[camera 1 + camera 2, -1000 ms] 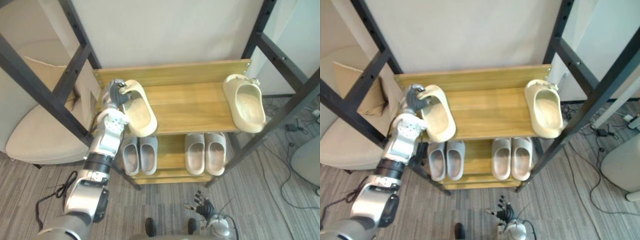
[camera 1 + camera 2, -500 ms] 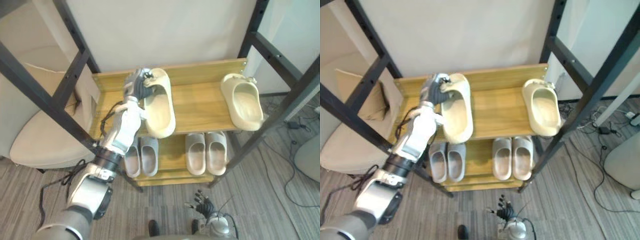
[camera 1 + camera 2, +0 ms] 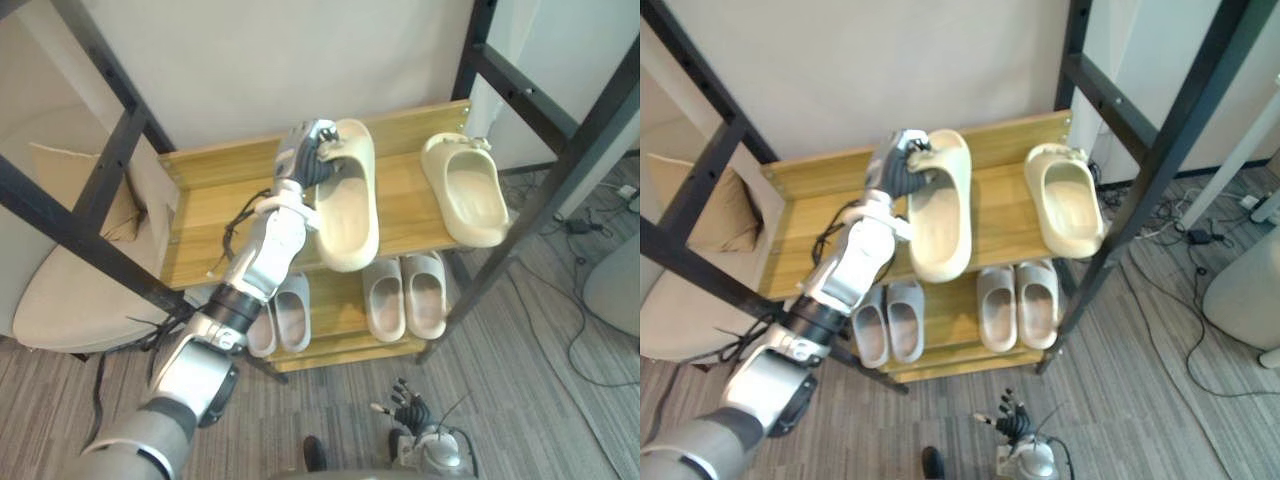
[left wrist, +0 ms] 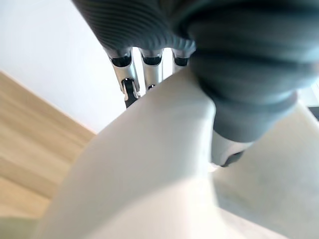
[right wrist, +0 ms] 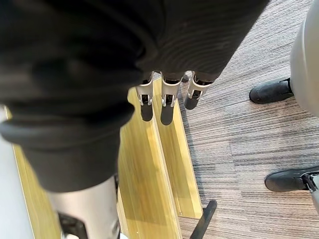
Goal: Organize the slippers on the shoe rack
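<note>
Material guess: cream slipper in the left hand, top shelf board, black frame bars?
Cream slipper: likely one-piece moulded foam or soft rubber; matte, seamless. Top shelf board: wood or wood-look laminate; grain lines, slight sheen. Black frame bars: probably painted metal; straight, square-section.

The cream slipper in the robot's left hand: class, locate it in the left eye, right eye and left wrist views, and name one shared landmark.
Left eye view: cream slipper upper centre, far end in the left hand.
Right eye view: slipper upper centre, slightly left.
Left wrist view: slipper close up, pinched between fingers and thumb.
Shared landmark: the wooden top shelf.
</note>
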You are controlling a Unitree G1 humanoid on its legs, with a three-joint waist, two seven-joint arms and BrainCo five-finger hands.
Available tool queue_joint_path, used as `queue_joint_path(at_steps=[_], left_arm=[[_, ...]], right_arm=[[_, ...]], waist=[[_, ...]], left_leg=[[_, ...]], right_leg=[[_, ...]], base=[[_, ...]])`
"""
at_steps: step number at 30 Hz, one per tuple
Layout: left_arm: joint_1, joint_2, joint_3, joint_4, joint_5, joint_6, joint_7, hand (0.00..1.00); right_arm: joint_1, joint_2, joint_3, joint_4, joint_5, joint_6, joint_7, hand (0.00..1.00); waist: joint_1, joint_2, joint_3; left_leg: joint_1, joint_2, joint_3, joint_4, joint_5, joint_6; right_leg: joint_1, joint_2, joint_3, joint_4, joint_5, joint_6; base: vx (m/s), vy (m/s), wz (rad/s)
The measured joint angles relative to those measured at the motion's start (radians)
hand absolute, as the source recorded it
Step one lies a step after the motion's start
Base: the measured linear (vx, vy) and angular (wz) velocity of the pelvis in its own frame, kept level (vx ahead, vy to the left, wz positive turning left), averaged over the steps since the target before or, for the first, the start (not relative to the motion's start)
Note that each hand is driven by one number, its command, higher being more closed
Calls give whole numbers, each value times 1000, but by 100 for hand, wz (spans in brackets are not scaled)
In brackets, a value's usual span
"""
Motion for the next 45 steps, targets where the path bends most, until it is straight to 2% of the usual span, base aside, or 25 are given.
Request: queue_joint_path(at_steps=[9, 19, 20, 39, 45], left_arm=[[-23, -87, -43, 81, -13, 0, -1, 100], [-121, -121, -52, 173, -24, 0, -1, 100], [-132, -121, -49, 184, -37, 1, -1, 0], [-173, -125, -31, 188, -43, 1, 1, 0], [-171, -133, -29, 186, -82, 0, 22, 0]], right_arm=[[-9, -2, -16, 0, 10, 0, -14, 0], [-18, 0, -48, 0, 31, -4, -21, 0], [-18, -1, -53, 0, 31, -5, -23, 0], [-17, 0, -55, -1, 39, -10, -23, 0], [-15, 0, -54, 1, 38, -11, -23, 0]], waist=[[-4, 8, 4], [-7, 19, 11], [-7, 18, 13], [-6, 18, 27], [-5, 16, 31]], left_leg=[[-13, 0, -2, 0, 0, 0], [-31, 1, 15, 0, 1, 0], [-33, 2, 20, 0, 1, 0], [-41, 3, 21, 0, 1, 0], [-26, 1, -3, 0, 1, 1]], right_leg=[[-12, -3, -2, 1, 3, 1], [-35, -2, 10, 12, 3, 2], [-40, -1, 14, 15, 3, 2], [-48, -1, 16, 19, 3, 2], [-22, -4, -5, 15, 0, 3]], base=[[4, 0, 0], [9, -2, -4], [24, -3, -8], [2, -1, 0], [0, -7, 10]])
